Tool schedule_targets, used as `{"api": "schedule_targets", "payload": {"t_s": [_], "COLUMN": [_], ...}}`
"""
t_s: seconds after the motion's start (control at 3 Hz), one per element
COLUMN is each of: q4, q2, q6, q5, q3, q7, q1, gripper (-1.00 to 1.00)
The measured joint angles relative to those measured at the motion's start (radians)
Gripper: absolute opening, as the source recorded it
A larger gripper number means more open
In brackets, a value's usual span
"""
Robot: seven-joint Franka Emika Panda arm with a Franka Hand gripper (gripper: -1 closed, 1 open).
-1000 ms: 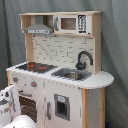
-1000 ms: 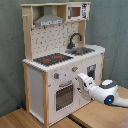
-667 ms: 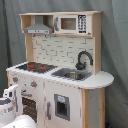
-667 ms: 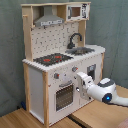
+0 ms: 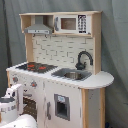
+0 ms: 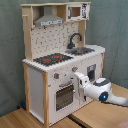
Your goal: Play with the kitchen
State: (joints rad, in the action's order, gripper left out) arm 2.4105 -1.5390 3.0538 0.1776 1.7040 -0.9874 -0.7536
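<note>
Nearest in the second exterior view is my own gripper (image 6: 79, 78), at the end of my white arm, reaching in from the second exterior view's right and pressed up close to the front of the kitchen (image 6: 55, 65), just right of the oven door (image 6: 63, 95) and below the knobs (image 6: 56, 76). My jaws are apart, and I cannot say if I am touching the panel or only just beside it. In the first exterior view my arm shows at the lower left corner, again in front of the oven side of the kitchen. The kitchen stands upright on a wooden table (image 6: 20, 120), its long axis vertical, its front facing toward me. Moving back from the oven door, the counter carries the black-and-red hob (image 6: 52, 59) above the oven, and the grey sink (image 6: 83, 50) with the curved black faucet (image 6: 75, 39) beside it, farther along the counter. Behind them rises the back panel, and at the top sit the range hood (image 6: 49, 21) over the hob and a toy microwave (image 6: 75, 11) over the sink. As for progress, I judge the play barely begun: the oven door looks closed, nothing sits on the hob or in the sink, and every door, knob and tap appears left to try.
</note>
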Motion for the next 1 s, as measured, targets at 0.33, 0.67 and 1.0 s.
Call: {"api": "schedule_targets", "payload": {"t_s": [0.33, 0.67, 1.0], "q4": [-0.028, -0.056, -0.055], "q2": [0.000, 0.000, 0.000], "q6": [0.058, 0.057, 0.056], "q5": [0.000, 0.000, 0.000], "q3": [0.007, 0.005, 0.005], "q7": [-0.029, -0.034, -0.034], "q1": [-0.072, -0.086, -0.086], "gripper": [1.00, 1.00, -1.00]}}
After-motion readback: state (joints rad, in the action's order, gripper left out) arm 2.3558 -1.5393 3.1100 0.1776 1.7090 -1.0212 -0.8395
